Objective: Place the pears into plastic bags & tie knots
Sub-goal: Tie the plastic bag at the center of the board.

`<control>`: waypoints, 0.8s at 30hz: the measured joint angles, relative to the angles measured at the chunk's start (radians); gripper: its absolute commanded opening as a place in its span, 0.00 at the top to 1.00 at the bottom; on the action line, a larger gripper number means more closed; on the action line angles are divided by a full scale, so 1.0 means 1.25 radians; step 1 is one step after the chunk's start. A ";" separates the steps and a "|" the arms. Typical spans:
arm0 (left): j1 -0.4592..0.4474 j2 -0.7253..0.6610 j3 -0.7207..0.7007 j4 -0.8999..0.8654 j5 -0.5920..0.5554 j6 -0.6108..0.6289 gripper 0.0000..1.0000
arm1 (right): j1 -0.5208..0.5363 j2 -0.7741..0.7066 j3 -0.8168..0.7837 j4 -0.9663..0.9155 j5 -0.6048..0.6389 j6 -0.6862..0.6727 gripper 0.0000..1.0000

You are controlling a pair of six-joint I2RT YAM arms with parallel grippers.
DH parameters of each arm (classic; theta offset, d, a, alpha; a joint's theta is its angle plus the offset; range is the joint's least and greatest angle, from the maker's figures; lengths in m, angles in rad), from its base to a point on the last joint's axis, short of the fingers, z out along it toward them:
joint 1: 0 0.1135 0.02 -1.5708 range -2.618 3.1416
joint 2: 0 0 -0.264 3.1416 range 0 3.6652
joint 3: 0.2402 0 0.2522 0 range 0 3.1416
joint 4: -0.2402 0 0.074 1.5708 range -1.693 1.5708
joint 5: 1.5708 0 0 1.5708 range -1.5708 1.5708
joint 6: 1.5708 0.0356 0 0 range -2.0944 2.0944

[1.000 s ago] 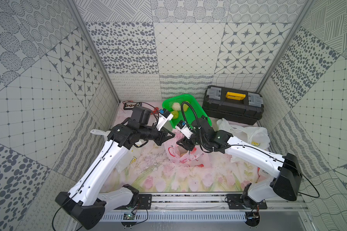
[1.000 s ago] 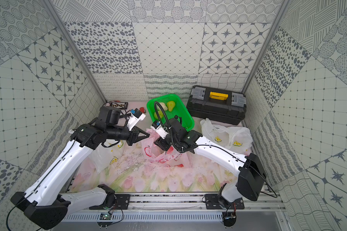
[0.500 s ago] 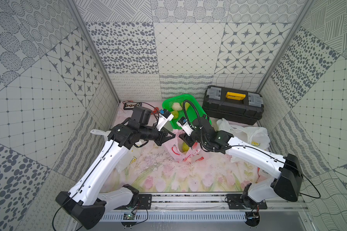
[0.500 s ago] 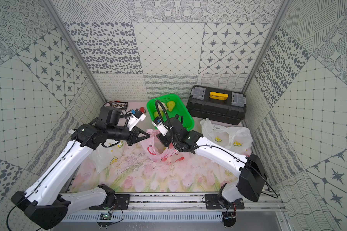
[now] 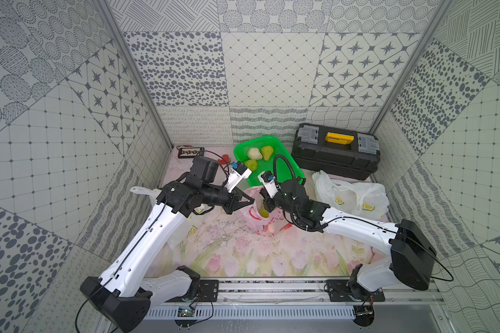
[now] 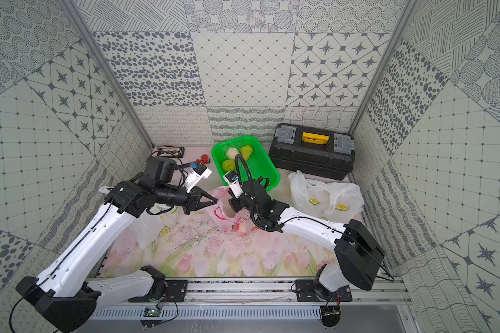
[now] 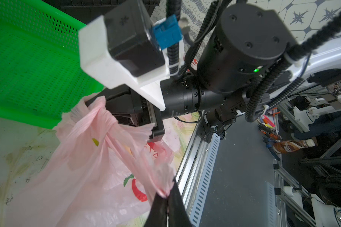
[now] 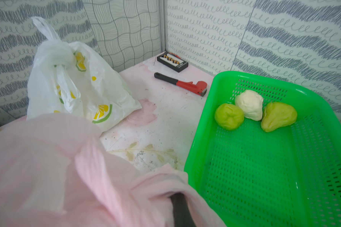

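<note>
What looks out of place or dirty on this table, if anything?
A red pipe wrench and a small black connector board lie in the far corner near the green basket; they are tools that do not belong to this job. The table cover is stained and speckled with dark crumbs.

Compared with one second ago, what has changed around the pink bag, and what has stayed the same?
The right gripper shifted slightly and closed on the pink bag, drawing it more upright. The left gripper kept its grip on the bag; the three pears stayed in the green basket.
</note>
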 measured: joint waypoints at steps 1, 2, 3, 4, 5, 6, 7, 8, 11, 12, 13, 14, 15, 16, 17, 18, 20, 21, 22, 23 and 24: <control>-0.002 -0.001 -0.003 0.000 0.006 0.002 1.00 | 0.000 0.000 -0.006 0.032 0.002 0.004 1.00; -0.005 -0.003 -0.006 0.000 0.012 0.003 1.00 | 0.000 0.001 -0.010 0.058 0.003 0.006 1.00; -0.008 -0.006 -0.011 0.000 0.016 0.005 1.00 | 0.000 0.002 -0.015 0.090 0.004 0.012 1.00; -0.012 -0.009 -0.015 0.002 0.019 0.005 0.98 | 0.000 0.005 -0.021 0.123 0.005 0.017 1.00; -0.015 -0.011 -0.019 0.003 0.021 0.008 0.95 | 0.000 0.008 -0.028 0.154 0.004 0.022 1.00; -0.019 -0.015 -0.024 0.006 0.024 0.009 0.92 | 0.001 0.011 -0.038 0.186 0.004 0.027 1.00; -0.023 -0.019 -0.028 0.008 0.027 0.011 0.87 | 0.002 0.014 -0.052 0.223 0.004 0.034 1.00; -0.025 -0.023 -0.031 0.007 0.031 0.013 0.78 | 0.002 0.016 -0.068 0.256 0.004 0.040 1.00; -0.031 -0.039 -0.033 -0.003 0.038 0.027 0.62 | 0.000 0.032 -0.108 0.347 0.002 0.059 1.00; -0.031 -0.047 -0.030 -0.010 0.038 0.031 0.59 | -0.002 0.042 -0.119 0.376 0.001 0.067 1.00; -0.028 -0.056 -0.025 -0.019 0.037 0.035 0.55 | -0.004 0.052 -0.129 0.403 -0.004 0.072 1.00; -0.022 -0.063 -0.018 -0.027 0.035 0.038 0.51 | -0.005 0.060 -0.136 0.423 -0.009 0.076 1.00; -0.009 -0.072 -0.008 -0.032 0.033 0.040 0.47 | -0.005 0.067 -0.143 0.441 -0.011 0.080 1.00; 0.006 -0.080 0.004 -0.035 0.031 0.043 0.44 | -0.006 0.073 -0.149 0.457 -0.015 0.085 1.00; 0.023 -0.088 0.016 -0.036 0.028 0.045 0.42 | -0.007 0.077 -0.152 0.470 -0.018 0.088 1.00; 0.040 -0.095 0.028 -0.036 0.026 0.045 0.40 | -0.007 0.080 -0.154 0.485 -0.019 0.090 1.00; 0.068 -0.103 0.048 -0.033 0.020 0.043 0.39 | -0.007 0.083 -0.154 0.507 -0.021 0.090 1.00; 0.080 -0.103 0.056 -0.029 0.015 0.042 0.39 | -0.007 0.085 -0.154 0.520 -0.021 0.089 1.00; 0.088 -0.100 0.062 -0.022 0.009 0.040 0.40 | -0.007 0.087 -0.154 0.532 -0.021 0.087 1.00; 0.093 -0.093 0.067 -0.015 0.004 0.038 0.40 | -0.007 0.089 -0.154 0.540 -0.021 0.085 1.00; 0.099 -0.081 0.072 -0.007 -0.004 0.037 0.40 | -0.007 0.092 -0.154 0.548 -0.021 0.083 1.00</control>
